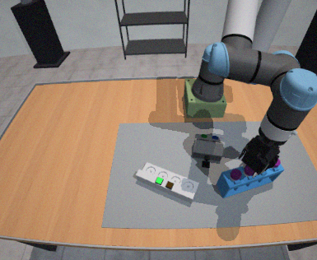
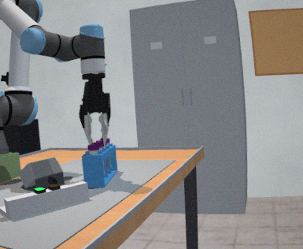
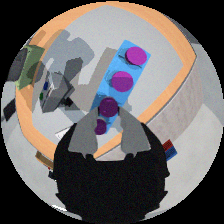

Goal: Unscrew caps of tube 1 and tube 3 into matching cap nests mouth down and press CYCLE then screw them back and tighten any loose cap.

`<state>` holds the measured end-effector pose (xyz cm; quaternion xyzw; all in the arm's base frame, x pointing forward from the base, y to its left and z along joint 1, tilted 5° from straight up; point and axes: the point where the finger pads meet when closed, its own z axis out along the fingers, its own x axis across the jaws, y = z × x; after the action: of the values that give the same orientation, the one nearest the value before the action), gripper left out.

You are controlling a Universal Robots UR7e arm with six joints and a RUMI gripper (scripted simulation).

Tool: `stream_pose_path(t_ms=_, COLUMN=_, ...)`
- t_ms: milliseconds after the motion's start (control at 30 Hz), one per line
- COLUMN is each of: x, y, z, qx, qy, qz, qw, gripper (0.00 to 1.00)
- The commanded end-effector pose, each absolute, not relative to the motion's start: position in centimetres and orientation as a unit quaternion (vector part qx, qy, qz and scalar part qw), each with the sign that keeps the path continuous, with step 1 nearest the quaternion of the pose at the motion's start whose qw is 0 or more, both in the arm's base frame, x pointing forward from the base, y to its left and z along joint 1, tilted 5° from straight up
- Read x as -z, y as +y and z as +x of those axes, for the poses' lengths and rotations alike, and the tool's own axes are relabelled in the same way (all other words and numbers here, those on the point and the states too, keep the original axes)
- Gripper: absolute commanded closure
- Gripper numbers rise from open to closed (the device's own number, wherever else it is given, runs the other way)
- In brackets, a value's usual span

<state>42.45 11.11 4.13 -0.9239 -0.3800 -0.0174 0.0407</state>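
The end effector is clamped on the purple cap of tube 3, at the blue rack. Gray mat separates rack from white tray, green lamp lit. Beyond the mat runs the tabletop's edge; farther, the cabinet has two pale labels, too small to read.
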Motion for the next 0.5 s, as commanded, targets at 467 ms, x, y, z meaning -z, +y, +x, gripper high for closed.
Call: stream_pose_path(t_ms=467, x=-4.09, y=11.12, z=42.48, qx=0.001, qy=0.017, qz=-0.999, qw=0.043, gripper=1.0)
